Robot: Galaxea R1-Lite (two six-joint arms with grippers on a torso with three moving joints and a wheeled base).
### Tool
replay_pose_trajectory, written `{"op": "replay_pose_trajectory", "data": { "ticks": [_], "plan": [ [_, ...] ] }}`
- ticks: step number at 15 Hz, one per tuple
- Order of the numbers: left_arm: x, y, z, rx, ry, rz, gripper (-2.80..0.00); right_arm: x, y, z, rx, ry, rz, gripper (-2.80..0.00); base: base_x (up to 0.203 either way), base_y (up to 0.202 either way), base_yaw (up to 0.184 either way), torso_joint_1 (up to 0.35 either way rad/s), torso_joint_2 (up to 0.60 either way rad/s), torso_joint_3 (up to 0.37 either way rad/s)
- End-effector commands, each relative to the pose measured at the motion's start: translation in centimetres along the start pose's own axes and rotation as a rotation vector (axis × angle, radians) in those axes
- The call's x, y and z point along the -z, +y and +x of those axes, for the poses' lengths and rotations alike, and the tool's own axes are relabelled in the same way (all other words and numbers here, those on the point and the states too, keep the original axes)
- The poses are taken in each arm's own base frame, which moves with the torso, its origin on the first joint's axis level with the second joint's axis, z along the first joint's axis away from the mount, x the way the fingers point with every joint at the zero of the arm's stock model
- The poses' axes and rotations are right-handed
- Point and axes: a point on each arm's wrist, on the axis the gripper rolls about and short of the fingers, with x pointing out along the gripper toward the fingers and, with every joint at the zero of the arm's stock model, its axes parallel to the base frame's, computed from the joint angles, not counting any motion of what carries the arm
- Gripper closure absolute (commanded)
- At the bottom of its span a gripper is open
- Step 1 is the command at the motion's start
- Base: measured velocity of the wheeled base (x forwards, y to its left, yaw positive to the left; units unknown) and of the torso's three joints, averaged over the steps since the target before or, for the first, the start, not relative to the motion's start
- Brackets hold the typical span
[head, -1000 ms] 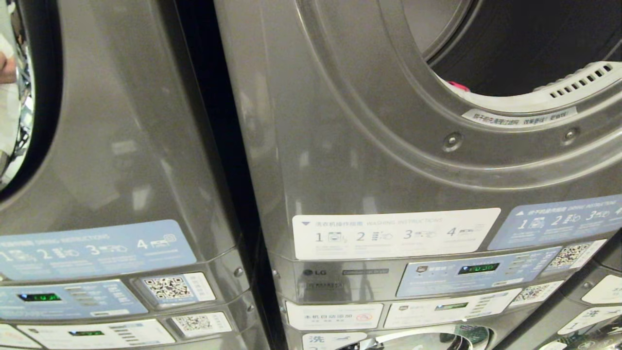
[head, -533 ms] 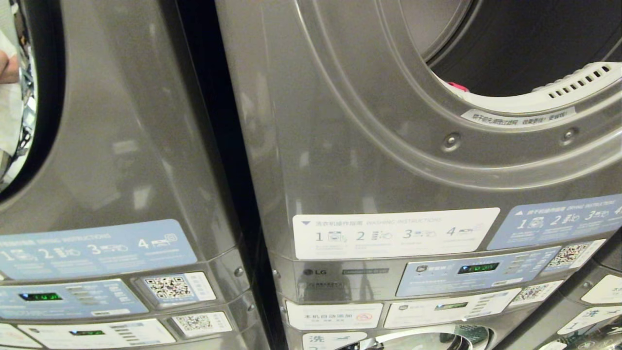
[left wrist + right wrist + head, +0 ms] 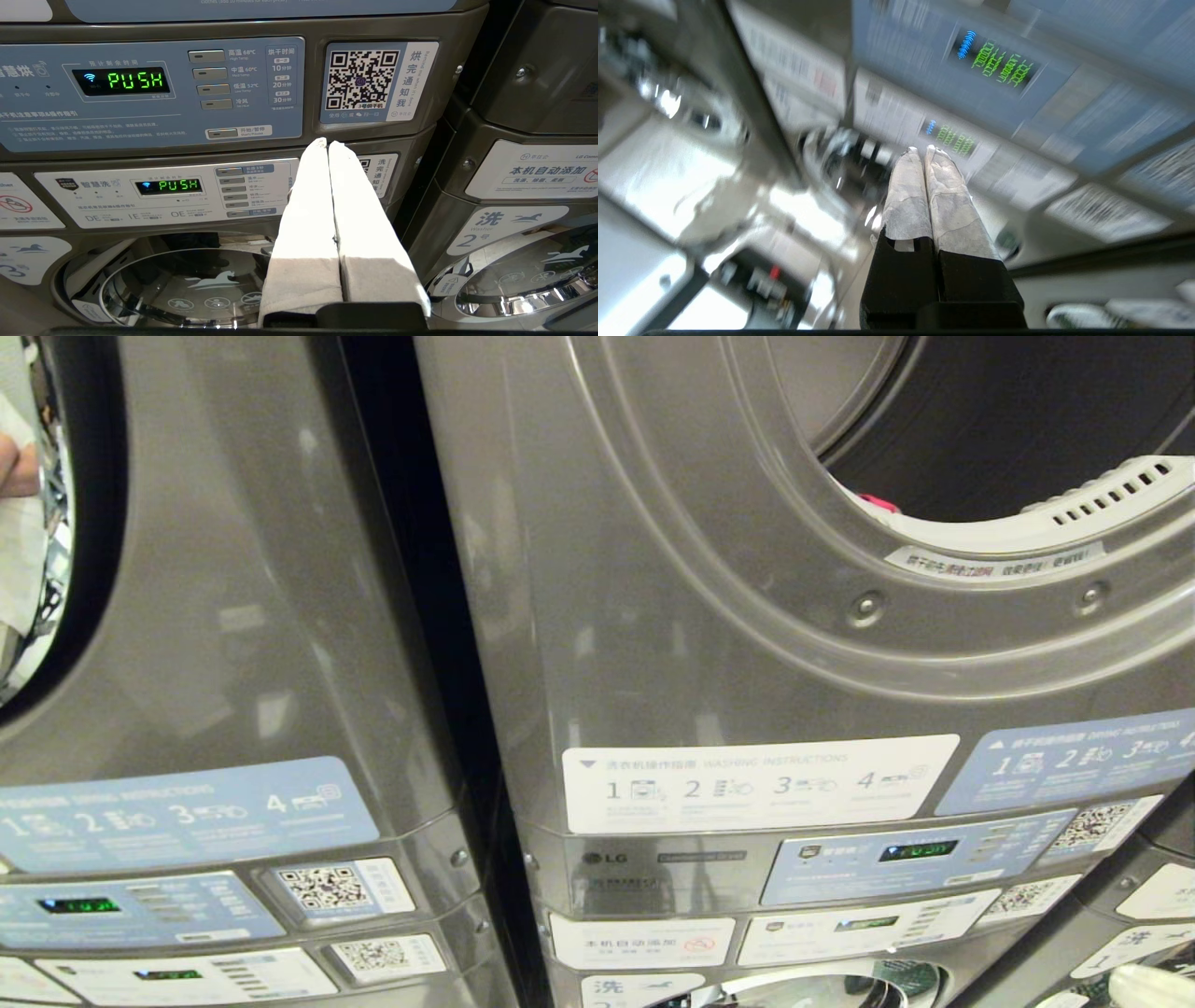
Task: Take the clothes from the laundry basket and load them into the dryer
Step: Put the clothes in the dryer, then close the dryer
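Observation:
The dryer [image 3: 709, 616] fills the head view, its round opening [image 3: 1008, 420] dark and uncovered. A small piece of pinkish-red clothes [image 3: 878, 502] shows at the drum's lower lip. The laundry basket is out of view. My right gripper [image 3: 923, 149] is shut with nothing between its white-wrapped fingers; it hangs in front of the control panels, and a pale fingertip [image 3: 1153, 982] shows in the head view's bottom right corner. My left gripper [image 3: 327, 142] is shut and empty, parked before the neighbouring machine's panels.
A second grey machine [image 3: 233, 616] stands to the left, with a dark gap [image 3: 411, 616] between the two. Its glass door reflects a person's hand [image 3: 17, 462]. Control panels with green displays [image 3: 920, 850] and lower washer doors [image 3: 187, 284] sit below.
A pale fingertip of my right gripper has come into the head view's bottom right corner. The machines and the red piece at the drum's lip stay as they were.

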Motion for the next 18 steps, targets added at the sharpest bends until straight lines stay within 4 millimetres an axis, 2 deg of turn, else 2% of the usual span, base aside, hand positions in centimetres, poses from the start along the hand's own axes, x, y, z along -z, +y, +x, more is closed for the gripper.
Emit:
{"op": "replay_pose_trajectory", "data": {
  "ticks": [1, 3, 4, 7, 11, 15, 18],
  "plan": [
    [0.0, 0.0, 0.0, 0.0, 0.0, -0.001, 0.0, 3.2, 0.6, 0.1, -0.02, 0.06, 0.005, 0.0, 0.0, 0.0, 0.0, 0.0, 0.0, 0.0],
    [0.0, 0.0, 0.0, 0.0, 0.0, 0.001, 0.0, 7.3, 1.5, 0.1, -0.039, 0.133, 0.014, 0.0, 0.0, 0.0, 0.0, 0.0, 0.0, 0.0],
    [0.0, 0.0, 0.0, 0.0, 0.0, -0.001, 0.0, 8.6, 1.7, -0.2, -0.021, 0.144, 0.022, 0.0, 0.0, 0.0, 0.0, 0.0, 0.0, 0.0],
    [0.0, 0.0, 0.0, 0.0, 0.0, -0.001, 0.0, 9.2, 1.6, -0.3, 0.186, 0.199, 0.12, 0.0, 0.0, 0.0, 0.0, 0.0, 0.0, 0.0],
    [0.0, 0.0, 0.0, 0.0, -0.002, 0.001, 0.0, 9.7, 2.2, -1.5, 0.429, 0.064, 0.165, 0.0, 0.0, 0.0, 0.0, 0.0, 0.0, 0.0],
    [0.0, 0.0, 0.0, 0.0, 0.0, 0.001, 0.0, 9.7, 2.1, -1.3, 0.451, -0.016, 0.128, 0.0, 0.0, 0.0, 0.0, 0.0, 0.0, 0.0],
    [0.0, 0.0, 0.0, 0.0, -0.001, 0.0, 0.0, 9.9, 2.2, -1.5, 0.378, -0.037, 0.104, 0.0, 0.0, 0.0, 0.0, 0.0, 0.0, 0.0]
  ]
}}
